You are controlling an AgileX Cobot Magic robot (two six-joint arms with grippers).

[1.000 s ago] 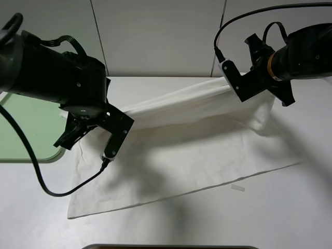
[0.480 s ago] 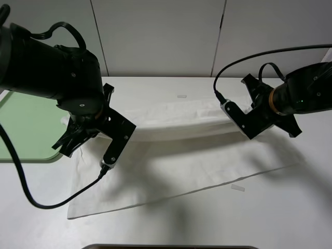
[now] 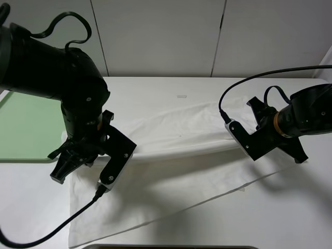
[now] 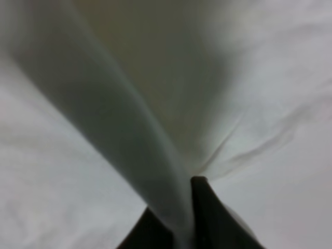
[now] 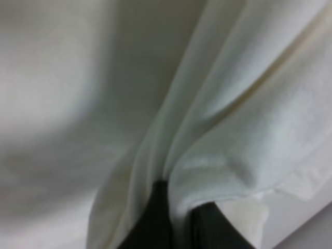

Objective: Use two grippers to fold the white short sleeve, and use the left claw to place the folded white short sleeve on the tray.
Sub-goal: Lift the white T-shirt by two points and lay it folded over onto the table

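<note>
- We count one white counter (image 3: 290, 207). It fills the lower two thirds of the high view.
- There is one white short sleeve (image 3: 171, 192), spread from the lower left to the right of the frame, just beside the tray. One long edge is raised as a taut fold across the middle and throws a shadow on the layer under it.
- Two black arms are in view, each with one pincer. The left pincer (image 3: 66, 162) is at centre left and the right pincer (image 3: 298, 154) at centre right.
- We see one pale green tray (image 3: 26, 124) at the left edge, partly behind the left arm.
- One small tape strip (image 3: 181, 96) lies on the counter above the shirt.
- The wrist views show what the high view hides. The left pincer (image 4: 181, 223) is pressed together, pinching a ridge of white cloth. The right pincer (image 5: 181, 218) is likewise clamped on a bunched fold.
- Only the high view shows the tray, the tape and the shirt's full spread.
- The counter is plain matte white. Behind it stands a pale panelled wall (image 3: 155, 36) with vertical seams.
</note>
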